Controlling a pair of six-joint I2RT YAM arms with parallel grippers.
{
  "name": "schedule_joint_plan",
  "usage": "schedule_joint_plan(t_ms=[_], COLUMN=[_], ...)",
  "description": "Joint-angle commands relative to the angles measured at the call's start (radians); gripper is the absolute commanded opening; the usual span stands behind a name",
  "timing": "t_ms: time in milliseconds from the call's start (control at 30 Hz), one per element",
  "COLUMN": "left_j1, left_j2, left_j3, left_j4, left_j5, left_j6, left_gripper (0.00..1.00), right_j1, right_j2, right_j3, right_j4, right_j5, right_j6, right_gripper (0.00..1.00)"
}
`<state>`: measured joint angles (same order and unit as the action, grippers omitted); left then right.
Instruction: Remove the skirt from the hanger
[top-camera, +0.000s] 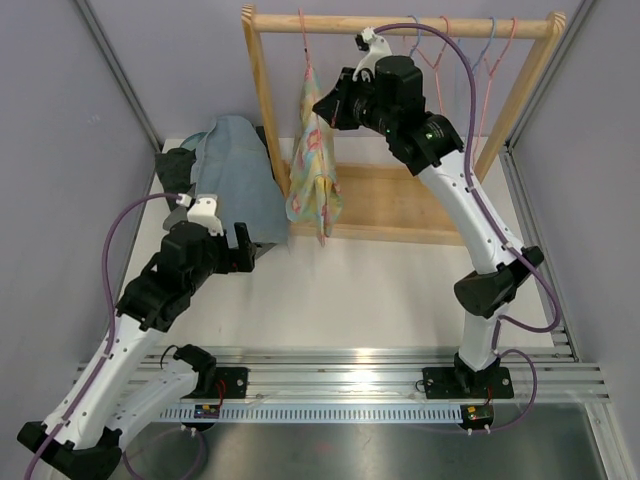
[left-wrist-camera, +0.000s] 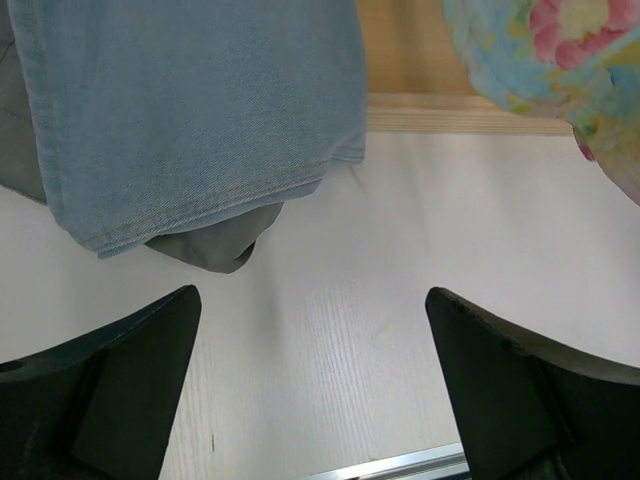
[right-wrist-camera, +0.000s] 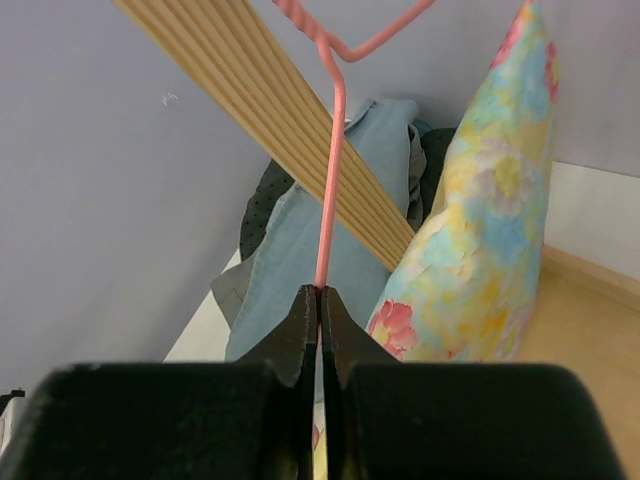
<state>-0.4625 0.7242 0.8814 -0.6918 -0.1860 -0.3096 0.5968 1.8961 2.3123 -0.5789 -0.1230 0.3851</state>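
One pink hanger (right-wrist-camera: 330, 170) pinched in right hand (right-wrist-camera: 320, 298), floral skirt (right-wrist-camera: 480, 250) alongside, left hand (left-wrist-camera: 310, 295) open by denim (left-wrist-camera: 200, 110)

**Right arm raised, left arm low**

The right arm reaches up and forward with its elbow bent. Its pincer (top-camera: 324, 106) points left, jaws pinched together on the thin wire of the pink hanger (right-wrist-camera: 331, 170). The left arm is folded low, its pincer (top-camera: 226, 226) pointing forward, jaws spread wide and holding nothing.

What I am failing to see
My right gripper (right-wrist-camera: 320, 292) is covering the lower end of the hanger (right-wrist-camera: 328, 215); the skirt (left-wrist-camera: 560, 70) is running off my left camera's corner, the denim (left-wrist-camera: 200, 110) off its top edge.
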Motion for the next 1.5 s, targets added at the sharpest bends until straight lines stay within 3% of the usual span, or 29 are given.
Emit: schedule_joint_plan(t_ms=[0, 100, 200, 400, 667, 867, 900, 967, 1033, 1067, 1167, 1267, 1467], left_j1=[-0.016, -0.028, -0.053, -0.062, -0.116, -0.146, -0.148, -0.15, -0.151, -0.151, -0.151, -0.151, -0.151], left_j2=[0.01, 0.041, 0.081, 0.184, 0.351, 0.336, 0.316, 0.241, 0.183, 0.119, 0.016, -0.045, -0.184], left_j3=[0.112, 0.16, 0.177, 0.2, 0.268, 0.234, 0.217, 0.186, 0.142, 0.131, 0.117, 0.116, 0.03], left_j4=[0.09, 0.178, 0.352, 0.633, 0.853, 0.776, 0.746, 0.704, 0.62, 0.588, 0.444, 0.293, 0.141], left_j5=[0.074, 0.18, 0.38, 0.58, 0.686, 0.617, 0.599, 0.567, 0.501, 0.475, 0.39, 0.312, 0.157], left_j6=[0.021, 0.027, 0.023, -0.009, -0.091, -0.039, -0.034, -0.017, 0.001, 0.007, 0.036, 0.066, 0.052], left_gripper=[0.99, 0.99, 0.99, 0.99, 0.99, 0.99, 0.99, 0.99, 0.99, 0.99, 0.99, 0.99, 0.99], right_j1=[0.009, 0.009, 0.009, 0.009, 0.009, 0.009, 0.011, 0.014, 0.02, 0.023, 0.04, 0.098, 0.215], right_j2=[-0.109, -0.133, -0.16, -0.198, -0.23, -0.229, -0.215, -0.201, -0.219, -0.239, -0.34, -0.402, -0.382], right_j3=[0.102, 0.117, 0.108, 0.044, -0.077, -0.108, -0.103, -0.117, -0.249, -0.389, -0.607, -0.843, -1.05], right_j4=[0.064, 0.065, 0.077, 0.111, 0.188, 0.11, 0.064, -0.069, -0.099, -0.078, 0.022, 0.056, 0.108], right_j5=[-0.024, -0.038, -0.047, -0.05, -0.056, -0.102, -0.109, -0.09, -0.045, -0.032, -0.033, -0.055, -0.024], right_j6=[-0.012, 0.0, 0.018, 0.041, 0.077, 0.057, 0.043, -0.009, -0.038, -0.035, -0.009, -0.002, 0.043], right_gripper=[0.0, 0.0, 0.0, 0.0, 0.0, 0.0, 0.02, 0.29, 0.59, 0.63, 0.75, 0.77, 0.78])
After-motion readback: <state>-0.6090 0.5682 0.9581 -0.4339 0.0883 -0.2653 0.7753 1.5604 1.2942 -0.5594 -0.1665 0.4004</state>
